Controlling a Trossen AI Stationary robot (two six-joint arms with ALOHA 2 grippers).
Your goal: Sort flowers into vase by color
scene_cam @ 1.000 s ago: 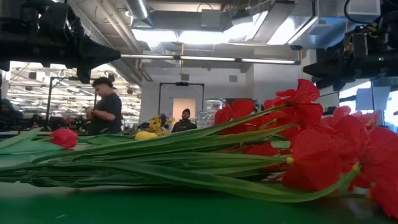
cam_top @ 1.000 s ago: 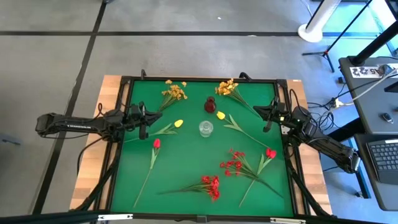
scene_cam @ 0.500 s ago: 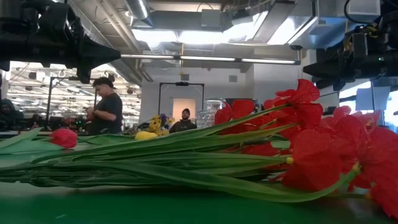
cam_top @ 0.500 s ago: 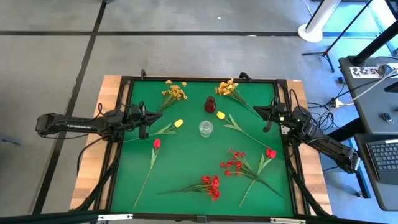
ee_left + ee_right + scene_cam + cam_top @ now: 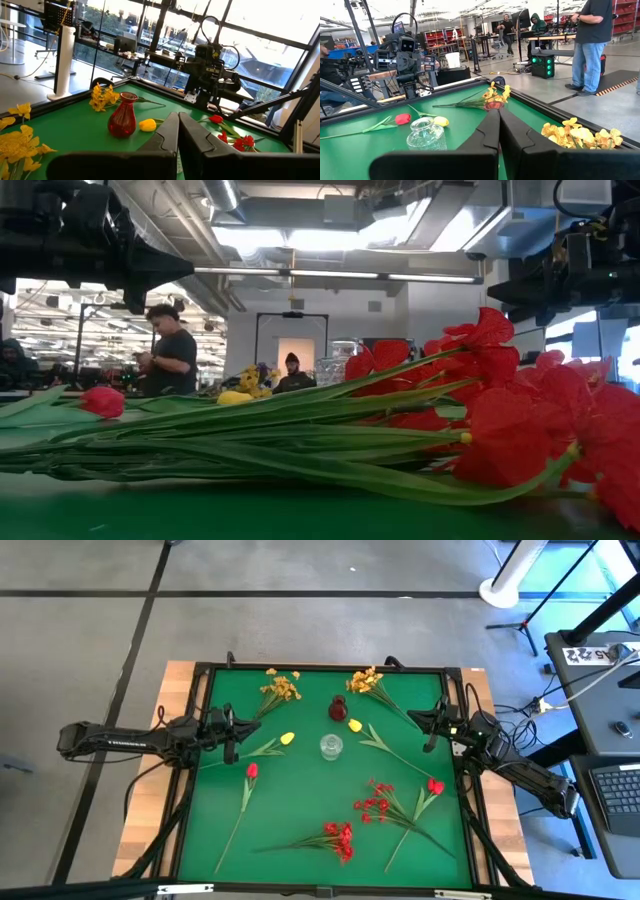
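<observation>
The left gripper [image 5: 232, 736] hangs over the mat's [image 5: 300, 810] left edge, fingers pressed together and holding nothing. The right gripper [image 5: 434, 725] hangs over the right edge, likewise closed and empty.

All flowers lie flat on the mat, none in a vase. Two yellow sprays sit near the far edge, one left [image 5: 278, 689], one right [image 5: 368, 681]. A yellow tulip [image 5: 286, 738] lies just beside the left gripper, its stem running toward it; another yellow tulip [image 5: 355, 725] lies right of centre, near the red vase [image 5: 338, 708]. The clear vase [image 5: 331, 747] stands at mid-mat, just nearer than the red one, both upright. A red tulip [image 5: 252, 771] lies on the left half, a second red tulip [image 5: 435, 785] near the right edge. Two red clusters lie on the near half, one at centre [image 5: 339, 837], one to its right [image 5: 375, 800].

In the low view a person [image 5: 168, 358] stands in the room behind
</observation>
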